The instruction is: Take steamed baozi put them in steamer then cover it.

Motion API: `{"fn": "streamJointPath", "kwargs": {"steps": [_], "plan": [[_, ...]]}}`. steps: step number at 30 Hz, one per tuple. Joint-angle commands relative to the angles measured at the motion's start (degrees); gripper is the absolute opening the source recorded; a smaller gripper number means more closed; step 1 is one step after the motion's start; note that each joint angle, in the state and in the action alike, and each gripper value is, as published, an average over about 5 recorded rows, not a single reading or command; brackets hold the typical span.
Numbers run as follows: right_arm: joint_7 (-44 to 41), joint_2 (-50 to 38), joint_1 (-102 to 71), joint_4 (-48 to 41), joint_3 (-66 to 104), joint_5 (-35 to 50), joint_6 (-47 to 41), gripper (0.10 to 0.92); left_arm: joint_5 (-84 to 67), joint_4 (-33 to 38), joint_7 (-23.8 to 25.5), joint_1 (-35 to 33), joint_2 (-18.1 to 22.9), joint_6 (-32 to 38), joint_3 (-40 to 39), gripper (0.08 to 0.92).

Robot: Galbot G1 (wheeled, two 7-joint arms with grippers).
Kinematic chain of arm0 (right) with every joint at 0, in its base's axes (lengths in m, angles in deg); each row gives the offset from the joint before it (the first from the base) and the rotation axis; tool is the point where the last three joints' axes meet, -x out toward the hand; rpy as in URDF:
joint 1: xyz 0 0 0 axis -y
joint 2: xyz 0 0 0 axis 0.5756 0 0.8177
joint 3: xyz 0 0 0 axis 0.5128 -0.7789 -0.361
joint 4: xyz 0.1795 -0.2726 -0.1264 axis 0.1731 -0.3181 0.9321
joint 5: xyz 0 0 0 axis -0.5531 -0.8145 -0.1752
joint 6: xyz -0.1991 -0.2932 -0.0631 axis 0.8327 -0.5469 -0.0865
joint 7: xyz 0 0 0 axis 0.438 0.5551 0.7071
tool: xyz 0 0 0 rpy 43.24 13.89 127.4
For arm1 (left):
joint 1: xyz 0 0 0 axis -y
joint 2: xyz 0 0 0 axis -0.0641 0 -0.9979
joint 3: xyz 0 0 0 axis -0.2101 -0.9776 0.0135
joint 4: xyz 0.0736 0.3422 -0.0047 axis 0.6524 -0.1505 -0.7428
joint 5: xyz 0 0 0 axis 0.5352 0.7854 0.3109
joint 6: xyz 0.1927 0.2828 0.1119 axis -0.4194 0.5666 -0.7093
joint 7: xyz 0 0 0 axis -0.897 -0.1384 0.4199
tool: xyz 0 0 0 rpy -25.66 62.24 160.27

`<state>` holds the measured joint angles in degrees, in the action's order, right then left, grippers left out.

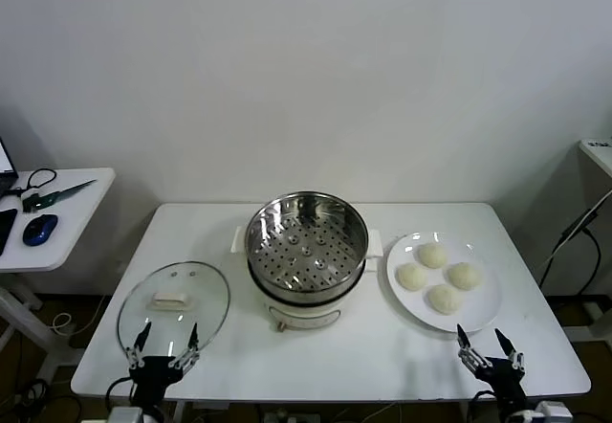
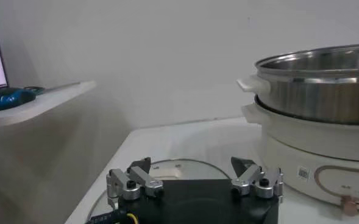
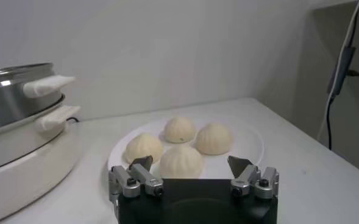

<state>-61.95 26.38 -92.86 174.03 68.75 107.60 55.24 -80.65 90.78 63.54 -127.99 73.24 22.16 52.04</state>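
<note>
Wall [image 1: 316, 69], plain and pale, fills the room behind a white table [image 1: 382, 356] that carries everything in use. Beyond the table's left end stands a higher side table [image 1: 57, 241] holding a blue mouse [image 1: 39, 229] and scissors [image 1: 38, 196]; past the right end, black cables [image 1: 574, 236] hang down. The steamer [image 1: 306, 256], a shiny steel pot on a cream base with its perforated tray bare, sits at the table's centre. Left of the steamer and toward the front edge lies a glass lid [image 1: 174, 303] with a white handle, flat on the surface. Right of the steamer rests a white plate [image 1: 483, 308] bearing four baozi [image 1: 438, 276], clustered together and untouched. The left gripper [image 1: 163, 345] waits at the front edge, left of the steamer and just over the lid's near rim, its fingers spread wide and holding nothing. The right gripper [image 1: 486, 345] waits at the front edge, right of the steamer and just before the plate, fingers likewise wide apart and empty.
</note>
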Motion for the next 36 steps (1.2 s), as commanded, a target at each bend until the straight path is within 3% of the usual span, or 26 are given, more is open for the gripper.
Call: {"fn": "streamJointPath", "kwargs": {"steps": [1, 6, 11, 16, 21, 28, 36], "plan": [[-0.20, -0.10, 0.85, 0.20, -0.05, -0.56, -1.62, 0.823, 0.21, 0.10, 0.07, -0.05, 0.05, -0.22, -0.03, 0.823], [-0.24, -5.68, 10.72, -1.54, 0.48, -7.46, -9.28, 0.823, -0.75, 0.23, 0.34, 0.05, -0.31, 0.26, 0.02, 0.823], [-2.69, -19.47, 30.10, -7.57, -5.40, -10.87, -19.78, 0.823, -1.60, 0.34, 0.37, 0.26, -0.69, 1.03, 0.07, 0.823], [-19.30, -34.91, 51.68, -15.65, -22.40, -14.45, -25.63, 0.823, -1.83, 0.39, 0.37, 0.13, -0.84, 2.10, -0.20, 0.823], [-40.80, -44.88, 72.99, -24.22, -46.22, -23.73, -20.02, 0.823, -1.70, 0.51, 0.46, -0.20, -1.12, 2.95, -0.79, 0.823], [-66.43, -44.08, 105.21, -38.06, -79.70, -37.83, -0.48, 0.823, -1.69, 0.30, 0.55, -0.39, -1.39, 3.79, -1.03, 0.823], [-74.54, -29.48, 122.40, -51.73, -102.71, -35.88, 4.15, 0.823, -1.56, -0.48, 0.63, -0.27, -1.25, 4.36, -1.53, 0.823]]}}
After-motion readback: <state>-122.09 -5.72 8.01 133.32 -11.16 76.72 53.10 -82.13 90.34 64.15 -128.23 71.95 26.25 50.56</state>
